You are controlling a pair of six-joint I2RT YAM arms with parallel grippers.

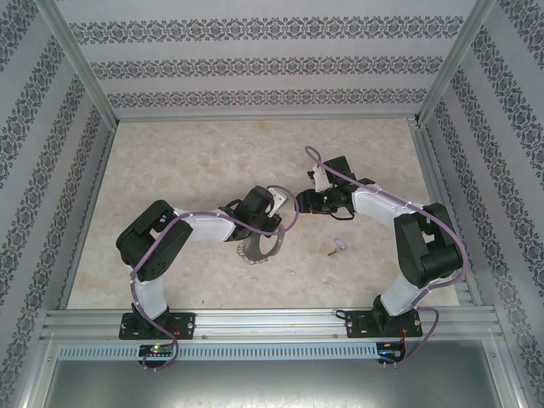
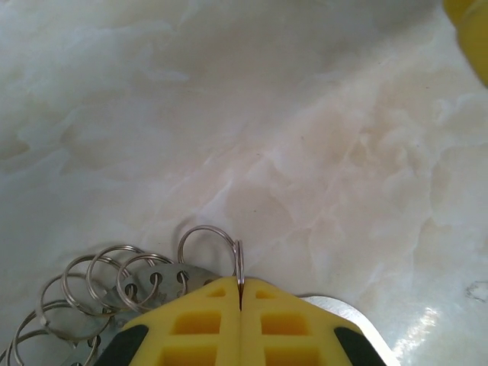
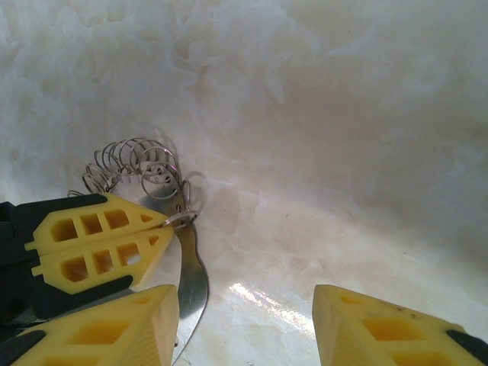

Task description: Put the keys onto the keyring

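Metal keyring (image 3: 194, 278) | pinched in clenched left jaws | right jaws parted beside it

Shiny metal keyring (image 3: 195, 280) on glossy marbled tabletop (image 3: 343, 152).

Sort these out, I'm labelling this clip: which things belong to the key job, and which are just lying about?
Job:
large thin grey metal keyring strung with small silvery rings
tiny loose key with pale head
left gripper, shut on one small ring

Just there:
beige marbled tabletop
aluminium front rail
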